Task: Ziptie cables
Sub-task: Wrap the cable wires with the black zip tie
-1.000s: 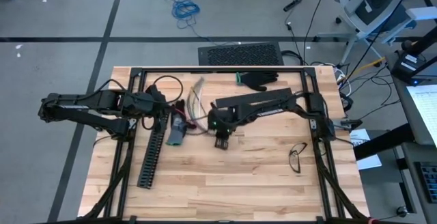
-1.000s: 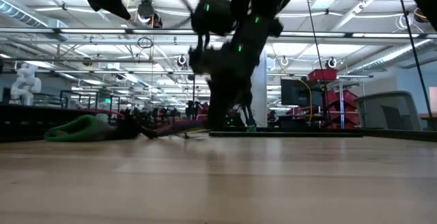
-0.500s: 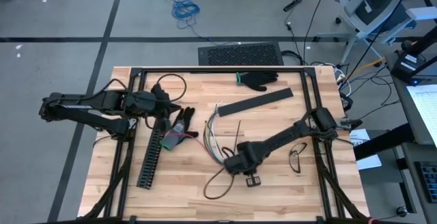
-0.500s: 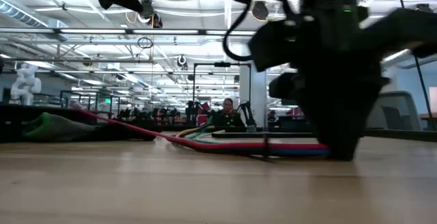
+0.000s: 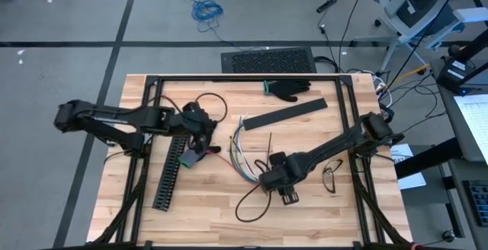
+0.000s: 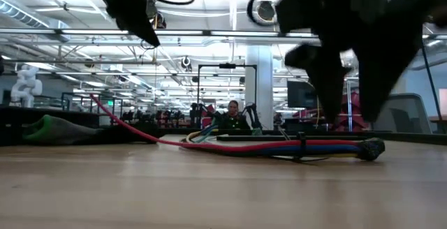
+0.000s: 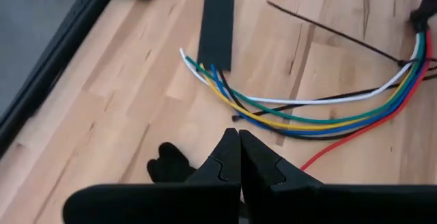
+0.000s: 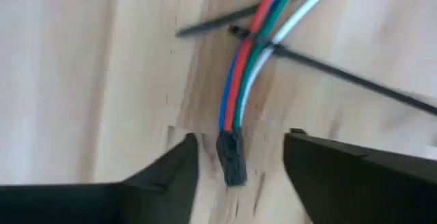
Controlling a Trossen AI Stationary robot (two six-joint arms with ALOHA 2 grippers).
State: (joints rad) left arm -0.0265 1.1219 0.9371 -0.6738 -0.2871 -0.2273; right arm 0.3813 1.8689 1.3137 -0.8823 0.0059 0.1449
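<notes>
Cables (image 5: 242, 157) are lying in a loose curve on the bare wood near the middle of the table (image 5: 221, 219), with the free coloured ends fanning out just near of the flat black strip (image 5: 284, 113) and the other ends gathered into a small dark connector (image 8: 232, 157) under the right gripper (image 5: 285, 195). A black ziptie (image 8: 273, 46) is already crossing the bundle a little way up from that connector, and its long tail is sticking out toward the far side. From the low view it's looking like it wraps around the wires, though I can't really tell if it's cinched tight or just looped.

Right gripper is hovering just over the connector end with its fingers spread, one on either side of the connector and not touching it, so it's holding nothing at the moment. Left gripper (image 7: 239, 157) is sitting over on the left, above the far end of the long slotted black channel (image 5: 171, 175), with its fingers pressed together and empty, pointing across at the fanned wire ends.

So my read is we're somewhere around the tightening or checking step. Next move probably needs one gripper pinning the bundle down near the tie while the other is grabbing that thin tail and pulling it through. That tail is skinny and lying flat on the wood, so pinching it is going to take a careful low approach. There's also a black glove (image 5: 290, 90) at the far edge and a pair of glasses (image 5: 332, 176) on the right, both well out of the way.
</notes>
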